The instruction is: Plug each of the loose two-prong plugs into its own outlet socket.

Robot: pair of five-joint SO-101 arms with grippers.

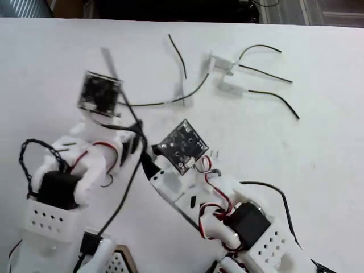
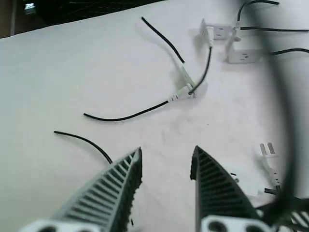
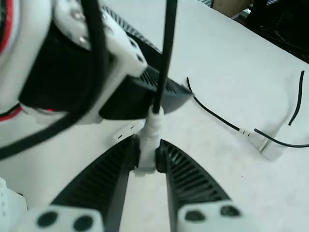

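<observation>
Our right fingers [image 3: 188,179] are clenched on a white plug [image 3: 148,137]. Its black wire [image 3: 166,53] runs up, so we think it is ready to carry. Our left fingers [image 2: 217,193] are apart, holding nothing, over the desk [image 2: 72,72]. One socket sits close to us, the others farther off.

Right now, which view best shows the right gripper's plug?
Right wrist view: the plug sits close, clamped in the right gripper. The arms hide it in the high view; the left wrist view leaves it unclear.
</observation>
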